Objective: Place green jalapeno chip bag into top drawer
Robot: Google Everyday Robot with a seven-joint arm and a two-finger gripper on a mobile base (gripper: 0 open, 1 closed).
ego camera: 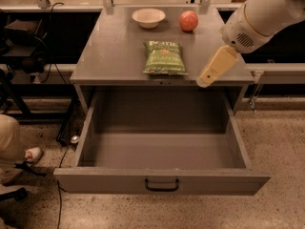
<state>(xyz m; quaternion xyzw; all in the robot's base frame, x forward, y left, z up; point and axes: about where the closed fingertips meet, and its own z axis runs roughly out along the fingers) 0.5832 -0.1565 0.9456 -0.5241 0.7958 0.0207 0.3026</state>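
In the camera view we see the green jalapeno chip bag point(164, 57) lying flat on the grey worktop point(109, 51), near its front edge and roughly at its middle, with the white lettering turned toward the back. Behind it, well apart, stand a white bowl point(148, 17) and a red-orange apple point(188, 20). Below the worktop the top drawer point(162, 181) is pulled fully out, and we find nothing lying inside it. Its small dark handle point(162, 185) sits at the centre of the front panel. The white arm point(267, 13) reaches in from the upper right, and the gripper point(209, 75) hangs over the front right part of the worktop, to the right of the bag and clearly apart from it. We cannot tell whether the gripper is wide or narrow, but it holds nothing. We judge the task to be at its start: the drawer is ready to receive the bag, but the bag is untouched. What is left, as we read it, is bringing the gripper over the bag, grasping it, lifting it clear of the worktop's edge and setting it down in the drawer.
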